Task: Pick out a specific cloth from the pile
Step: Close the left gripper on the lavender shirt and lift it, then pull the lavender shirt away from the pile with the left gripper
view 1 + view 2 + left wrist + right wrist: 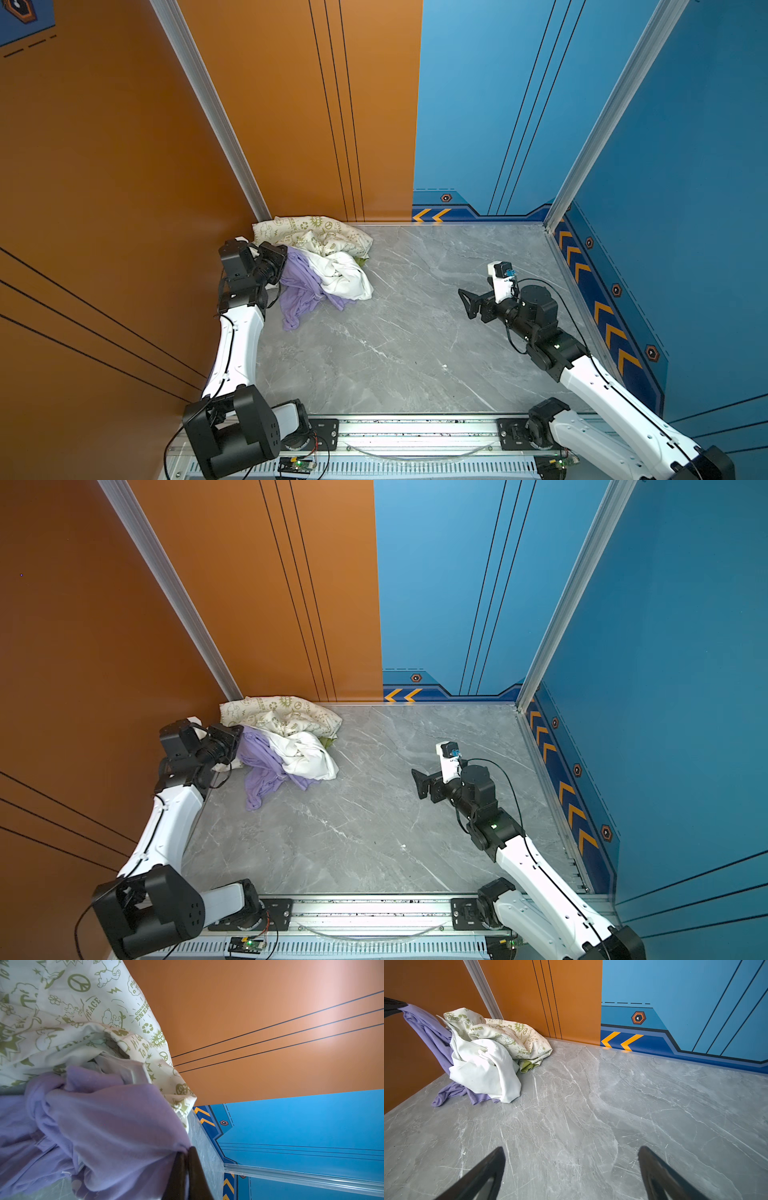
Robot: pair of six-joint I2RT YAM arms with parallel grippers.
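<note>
Left fingers (197, 1174) are pinching the lilac T-shirt (299, 291), holding one edge raised off the pile (316, 237) in the bench's (415, 332) far left corner. Right fingers (483, 1176) are hanging spread wide, well apart from it.

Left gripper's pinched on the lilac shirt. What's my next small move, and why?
Probably raise the left gripper higher and ease it toward the near table edge. It is shut on a fold of the lilac shirt, but the shirt's lower part lies under the white garment and trails on the table, so it isn't free. The right gripper hangs open, well clear.
</note>
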